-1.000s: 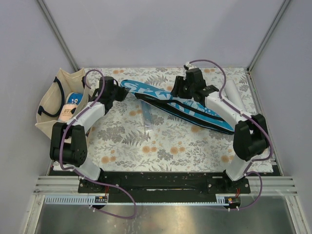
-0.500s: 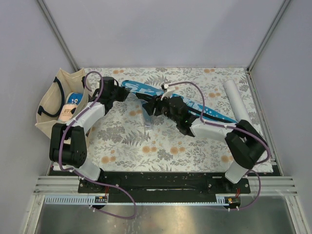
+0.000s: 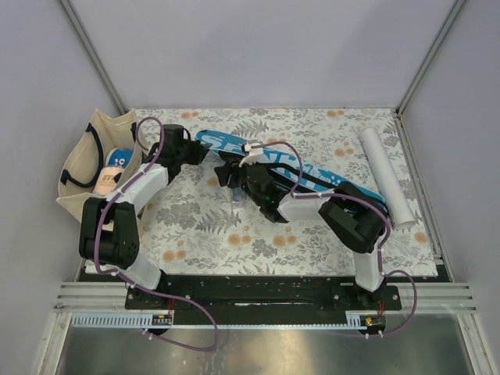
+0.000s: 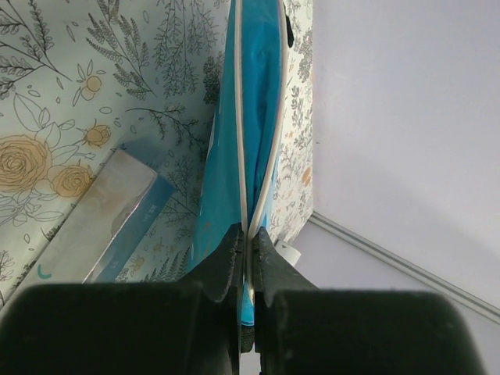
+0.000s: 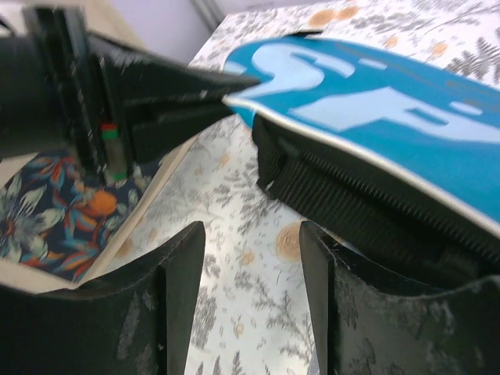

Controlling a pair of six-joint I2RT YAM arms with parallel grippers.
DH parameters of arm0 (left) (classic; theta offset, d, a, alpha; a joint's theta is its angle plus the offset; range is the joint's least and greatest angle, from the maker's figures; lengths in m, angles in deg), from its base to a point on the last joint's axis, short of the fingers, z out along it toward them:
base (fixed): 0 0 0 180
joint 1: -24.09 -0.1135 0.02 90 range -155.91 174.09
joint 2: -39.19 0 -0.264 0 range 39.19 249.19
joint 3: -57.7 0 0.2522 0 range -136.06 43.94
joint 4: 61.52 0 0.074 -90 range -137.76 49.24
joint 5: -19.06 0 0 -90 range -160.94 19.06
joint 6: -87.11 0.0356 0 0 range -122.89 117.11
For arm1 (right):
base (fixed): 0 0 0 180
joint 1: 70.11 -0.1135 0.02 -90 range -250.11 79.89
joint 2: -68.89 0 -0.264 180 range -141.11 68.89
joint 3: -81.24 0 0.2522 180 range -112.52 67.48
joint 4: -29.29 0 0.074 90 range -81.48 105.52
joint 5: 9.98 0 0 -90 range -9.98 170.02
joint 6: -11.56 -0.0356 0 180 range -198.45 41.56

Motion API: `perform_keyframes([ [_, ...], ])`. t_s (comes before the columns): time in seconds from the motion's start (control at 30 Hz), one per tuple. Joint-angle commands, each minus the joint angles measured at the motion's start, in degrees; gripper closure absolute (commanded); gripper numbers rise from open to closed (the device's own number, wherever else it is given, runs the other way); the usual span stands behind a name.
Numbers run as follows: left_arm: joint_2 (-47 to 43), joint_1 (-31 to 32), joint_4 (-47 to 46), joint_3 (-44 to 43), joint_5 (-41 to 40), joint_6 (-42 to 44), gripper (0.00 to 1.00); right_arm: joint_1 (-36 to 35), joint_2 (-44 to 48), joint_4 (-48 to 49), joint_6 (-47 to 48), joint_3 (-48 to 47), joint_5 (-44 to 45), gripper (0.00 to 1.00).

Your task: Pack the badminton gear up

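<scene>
The blue cover (image 3: 324, 176) lies slantwise on the flowered table (image 3: 203, 226), its left end pinched tight in the left gripper (image 4: 248, 238). The right arm has swung over from the far side, and the right gripper (image 5: 251, 234) now hovers beside that end, fingers apart and empty. From above, the arm hides most of a small pale box (image 4: 109, 211).

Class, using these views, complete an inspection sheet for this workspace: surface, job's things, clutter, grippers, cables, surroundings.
Surface: floral cloth covers the table.
Job's things: blue cover lies diagonally across the cloth; white tube lies at the right, apart from it.
Clutter: tote bag at the left edge, items inside; pale flat box beside the cover.
Grippers: left gripper shut on the cover's edge; right gripper open near the cover, holding nothing.
Cables: purple cable loops along each arm.
Surroundings: grey walls; nothing else seen.
</scene>
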Motion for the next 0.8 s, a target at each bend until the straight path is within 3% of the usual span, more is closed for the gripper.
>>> perform_keyframes([
  [0.0,-3.51,0.35,-0.22,-2.36,4.13,-2.56,1.0,-0.72,-2.42,3.67,-0.17,-5.49,9.55,0.4],
  [0.37,-5.0,0.35,2.42,-2.1,4.4,-3.44,1.0,-1.16,-5.94,1.64,2.38,-10.33,13.42,0.41],
  [0.43,-5.18,0.35,2.42,-1.83,4.31,-3.53,1.0,-1.16,-6.12,1.38,2.74,-10.95,13.16,0.45],
  [0.57,-5.18,0.35,2.59,-1.92,4.49,-3.53,1.0,-1.16,-6.03,3.04,4.23,-10.86,12.89,0.64],
  [0.77,-5.62,0.35,2.59,-1.39,3.52,-3.35,1.0,-1.16,-5.94,4.89,5.55,-10.77,11.23,0.76],
])
